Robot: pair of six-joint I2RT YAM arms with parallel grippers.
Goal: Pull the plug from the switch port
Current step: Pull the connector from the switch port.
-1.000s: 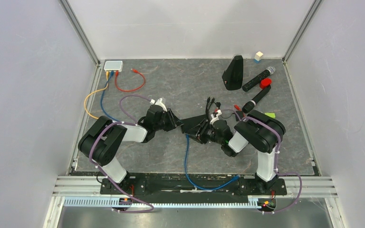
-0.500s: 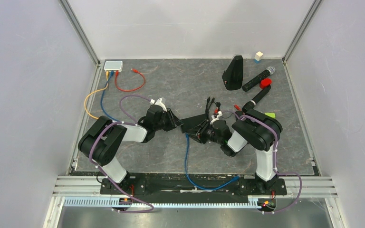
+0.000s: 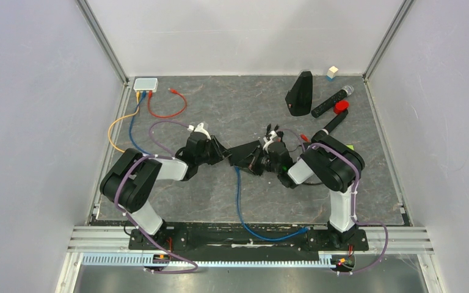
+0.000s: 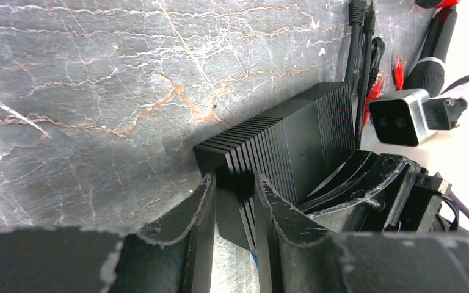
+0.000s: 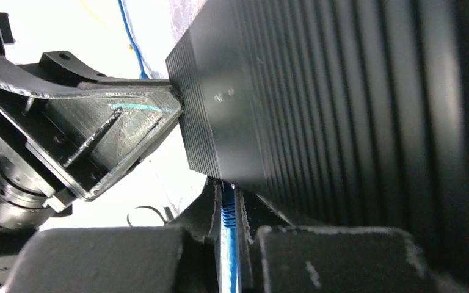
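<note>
The black ribbed switch (image 3: 244,155) lies in the middle of the table between both arms. My left gripper (image 3: 221,152) is shut on its left corner; in the left wrist view the fingers (image 4: 235,201) clamp the switch (image 4: 293,140) at that corner. A blue cable (image 3: 239,201) runs from the table's near edge up to the switch. Its blue plug (image 5: 228,213) sits pinched in my right gripper (image 5: 228,201), shut on it, with the plug's tip against the edge of the switch (image 5: 317,91). The port itself is hidden. From above, my right gripper (image 3: 258,163) is at the switch's right side.
A small white box (image 3: 145,83) with orange, blue and red cables stands at the back left. At the back right are a black wedge-shaped stand (image 3: 300,93), two black microphones (image 3: 331,101), a red cap (image 3: 341,107) and a white cube (image 3: 332,72). Loose thin leads (image 3: 273,131) lie behind the switch.
My right gripper has closed onto the blue plug. Both grippers and the switch have shifted slightly toward the back of the table.
</note>
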